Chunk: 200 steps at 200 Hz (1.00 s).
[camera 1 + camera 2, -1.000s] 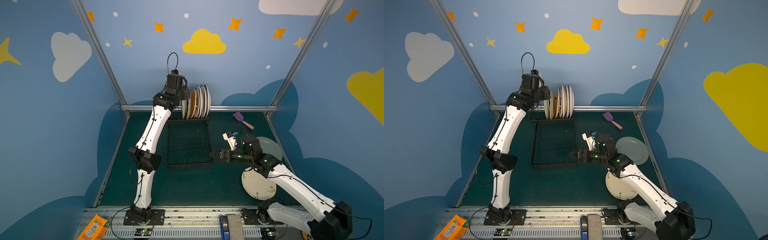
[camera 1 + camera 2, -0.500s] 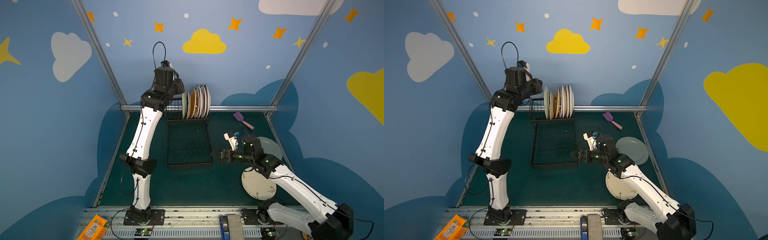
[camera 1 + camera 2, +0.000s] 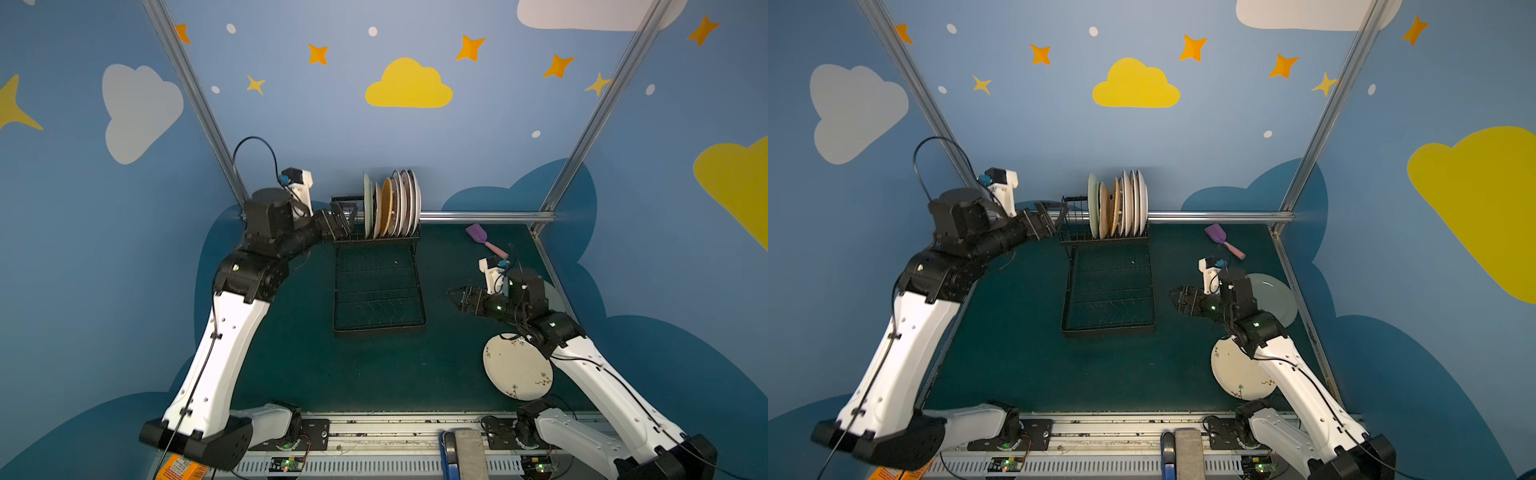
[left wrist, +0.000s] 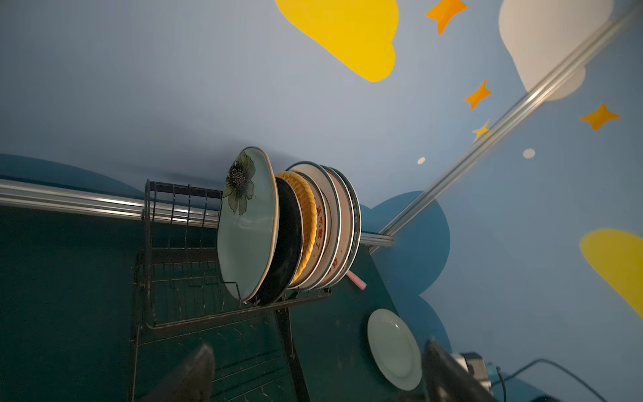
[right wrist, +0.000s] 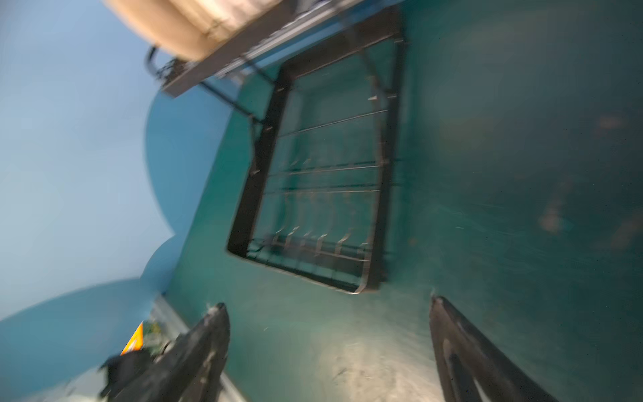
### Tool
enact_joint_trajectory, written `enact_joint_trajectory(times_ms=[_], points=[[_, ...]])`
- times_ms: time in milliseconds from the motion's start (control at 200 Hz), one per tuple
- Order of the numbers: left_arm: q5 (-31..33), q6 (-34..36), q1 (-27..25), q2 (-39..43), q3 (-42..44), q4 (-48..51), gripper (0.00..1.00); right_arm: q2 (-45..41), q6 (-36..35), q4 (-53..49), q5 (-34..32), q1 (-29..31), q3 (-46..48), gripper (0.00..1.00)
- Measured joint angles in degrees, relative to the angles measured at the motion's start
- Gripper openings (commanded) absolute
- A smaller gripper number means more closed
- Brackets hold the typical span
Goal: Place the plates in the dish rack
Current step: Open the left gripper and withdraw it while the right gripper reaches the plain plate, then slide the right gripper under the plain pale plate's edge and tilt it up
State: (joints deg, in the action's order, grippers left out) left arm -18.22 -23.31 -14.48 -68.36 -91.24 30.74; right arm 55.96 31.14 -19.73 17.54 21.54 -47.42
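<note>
Since a sec ago the L gripper (image 3: 341, 219) has risen from beside the plates to the rack's left end. Its arm has swung up and outward, and its jaws have gone from nearly closed to spread wide w/ nothing btwn them. R arm has shifted right, away from the tray. Judging by that, a plate has just been let go and L is backing off to clear the row.

The dish rack (image 3: 379, 330) sits mid-table by the back wall. The plates (image 3: 392, 203), approx seven, stand on edge in the upper tier's wire slots, packed close toward its right end. Nearest L in the left wrist view is the green flower plate (image 4: 247, 229), then a dark plate (image 4: 288, 243), then the orange woven plate (image 4: 308, 209). Slots left of them are free, and the lower tray holds no plate.

The R gripper (image 3: 459, 297) hovers over the table (image 3: 374, 374), jaws wide, holding nothing. It is btwn the tray and a plain pale green plate (image 3: 1277, 297). A cream floral plate (image 3: 515, 365) lies flat nearer the front. Both are on R's side, so prob. R's to fetch.

Writing: red Chinese chars run round the rim of the lettered plate (image 4: 320, 229), too tilted to read. An orange packet (image 3: 178, 471) at the front edge has print, unreadable.
</note>
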Motion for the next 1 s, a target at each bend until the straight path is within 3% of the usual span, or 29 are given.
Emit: enact_joint_trajectory(times_ms=[255, 536, 776, 1001], points=[[-11.6, -2.5, 0.5, 17.4, 22.1, -8.4, 1.0, -1.1, 3.0, 1.7, -5.6, -16.1, 8.7, 0.88], [-24.0, -4.9, 0.5, 28.4, 42.4, -13.4, 1.0, -1.9, 9.8, 13.2, -12.4, -31.5, 21.0, 0.88], [-27.7, -9.9, 0.3, 28.3, 50.4, -21.5, 1.0, -0.8, 11.4, 20.0, -13.8, -42.4, 23.5, 0.88], [-28.0, -12.6, -0.5, 22.9, 51.2, -26.6, 1.0, 5.2, 12.8, 28.2, -9.7, -51.3, 25.9, 0.88]])
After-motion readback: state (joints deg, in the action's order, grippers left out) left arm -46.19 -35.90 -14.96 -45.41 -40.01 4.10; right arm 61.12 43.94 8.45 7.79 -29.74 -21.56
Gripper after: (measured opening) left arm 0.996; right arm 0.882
